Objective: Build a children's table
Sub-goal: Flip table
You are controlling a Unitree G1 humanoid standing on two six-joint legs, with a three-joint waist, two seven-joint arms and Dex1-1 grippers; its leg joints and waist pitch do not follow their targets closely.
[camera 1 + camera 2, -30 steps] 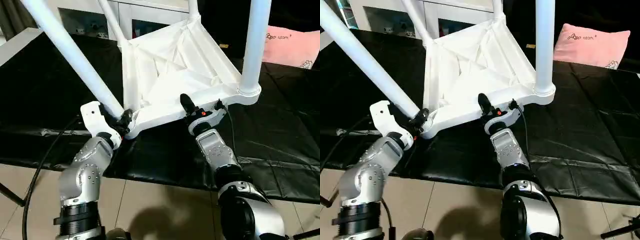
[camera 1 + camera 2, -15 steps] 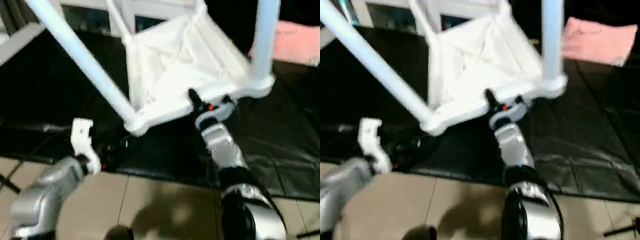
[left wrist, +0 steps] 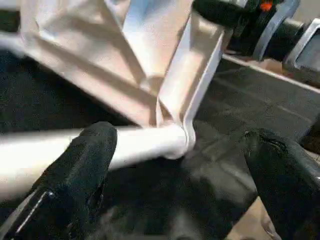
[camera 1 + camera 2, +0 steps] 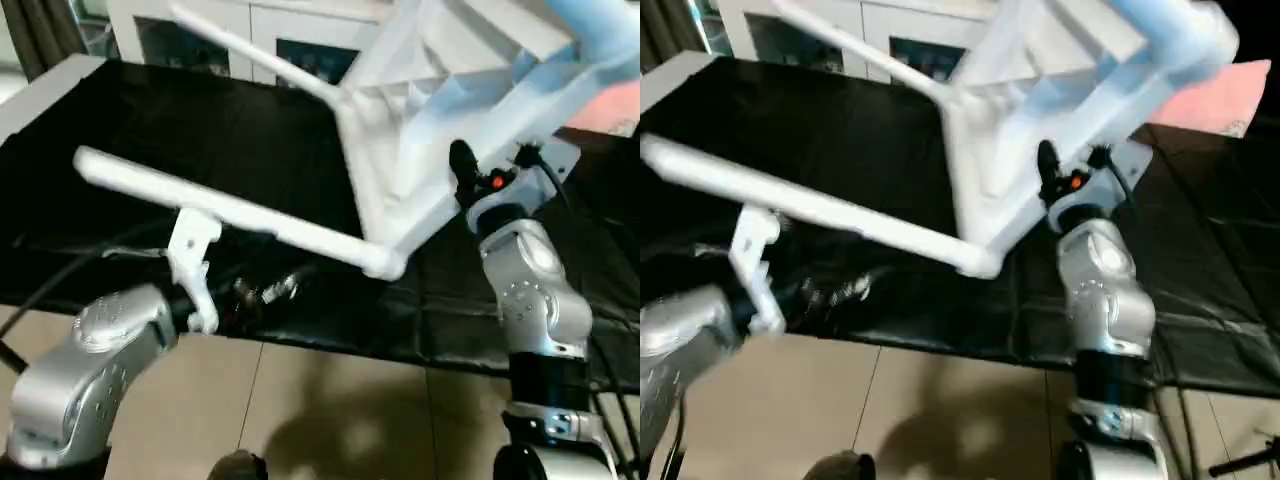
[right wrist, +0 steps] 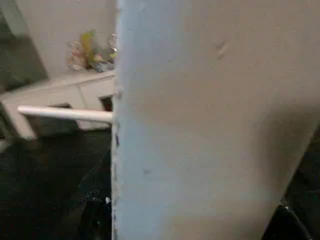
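The white tabletop stands tipped up on its side, ribbed underside facing left. One white leg runs nearly level from the low corner socket out to the left. A second leg, farther back, points to the left, and a third crosses the top right. My right gripper is shut on the tabletop's rim, lifted above the cloth. My left gripper is open just below the level leg, fingers wide apart and touching nothing.
A black cloth covers the work surface, with its front edge near my forearms. A white cabinet with glass doors stands behind, a pink pillow lies at the back right, and tiled floor is in front.
The table has tipped up and to the right, so its legs swung down toward the left. My left gripper let go of the corner leg and dropped back; my right rose with the rim.
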